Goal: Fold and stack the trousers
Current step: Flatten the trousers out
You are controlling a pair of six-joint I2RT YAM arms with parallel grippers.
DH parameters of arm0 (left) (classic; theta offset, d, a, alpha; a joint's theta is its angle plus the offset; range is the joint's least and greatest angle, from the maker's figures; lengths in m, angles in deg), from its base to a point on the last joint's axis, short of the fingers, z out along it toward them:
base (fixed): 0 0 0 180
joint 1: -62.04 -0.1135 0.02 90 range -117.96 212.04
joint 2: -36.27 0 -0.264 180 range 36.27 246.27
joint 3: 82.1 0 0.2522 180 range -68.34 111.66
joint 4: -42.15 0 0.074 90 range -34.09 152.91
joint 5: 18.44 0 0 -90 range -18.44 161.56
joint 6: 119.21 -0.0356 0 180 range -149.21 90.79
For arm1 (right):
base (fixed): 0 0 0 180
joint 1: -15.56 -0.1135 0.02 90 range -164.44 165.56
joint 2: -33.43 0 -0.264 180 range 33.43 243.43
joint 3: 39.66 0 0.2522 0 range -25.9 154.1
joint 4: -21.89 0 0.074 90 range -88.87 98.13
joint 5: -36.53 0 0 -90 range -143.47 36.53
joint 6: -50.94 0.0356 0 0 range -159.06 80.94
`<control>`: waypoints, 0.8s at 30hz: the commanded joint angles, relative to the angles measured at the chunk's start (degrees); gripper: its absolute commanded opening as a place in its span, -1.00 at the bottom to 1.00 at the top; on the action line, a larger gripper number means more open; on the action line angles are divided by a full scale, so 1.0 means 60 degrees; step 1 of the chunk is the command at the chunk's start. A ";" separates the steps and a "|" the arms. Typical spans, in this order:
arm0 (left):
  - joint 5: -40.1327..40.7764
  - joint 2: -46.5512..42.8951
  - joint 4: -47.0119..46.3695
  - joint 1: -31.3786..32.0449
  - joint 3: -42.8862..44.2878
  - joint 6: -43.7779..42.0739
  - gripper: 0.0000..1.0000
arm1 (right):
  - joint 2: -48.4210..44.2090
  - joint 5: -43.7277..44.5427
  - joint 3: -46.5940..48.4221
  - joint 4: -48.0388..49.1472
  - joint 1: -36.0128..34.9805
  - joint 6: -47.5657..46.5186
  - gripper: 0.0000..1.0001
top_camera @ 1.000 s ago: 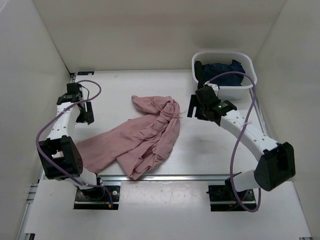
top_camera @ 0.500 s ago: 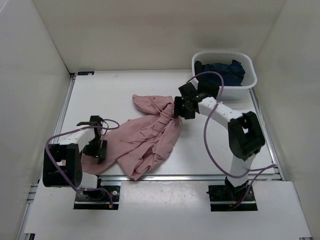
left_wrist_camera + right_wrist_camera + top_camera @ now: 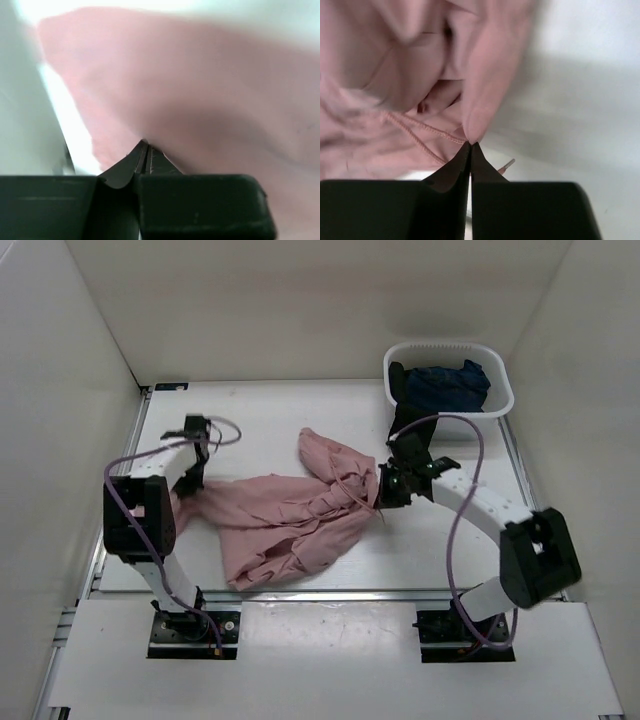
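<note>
Pink trousers [image 3: 285, 522] stretched between left pincer [image 3: 143, 146] and right pincer [image 3: 470, 145].

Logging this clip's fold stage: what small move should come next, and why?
Probably pull the left gripper and right gripper slightly apart to tension the cloth. Each looks shut on an edge of the trousers, which lie bunched and wrinkled between them, not flat enough to fold.

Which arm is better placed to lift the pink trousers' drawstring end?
Right: the right gripper is shut on the dusty-pink thin-fabric trousers beside the drawstring; the left gripper pinches the opposite end.
</note>
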 commanded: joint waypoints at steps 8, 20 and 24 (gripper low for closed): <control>0.0442 0.1517 0.0365 -0.0012 0.5093 0.0111 -0.20 | -0.1635 -0.2448 -0.1445 -0.2489 -0.0883 -0.2228 -0.01; -0.4626 -0.3328 0.1700 0.3062 0.0717 0.0111 0.61 | -0.2166 -0.0867 -0.1548 0.0436 0.1972 0.1123 0.09; -0.5286 -0.2894 0.1876 0.4395 0.0246 0.0111 0.74 | -0.0993 -0.1204 -0.1183 0.1319 0.2266 0.1741 0.09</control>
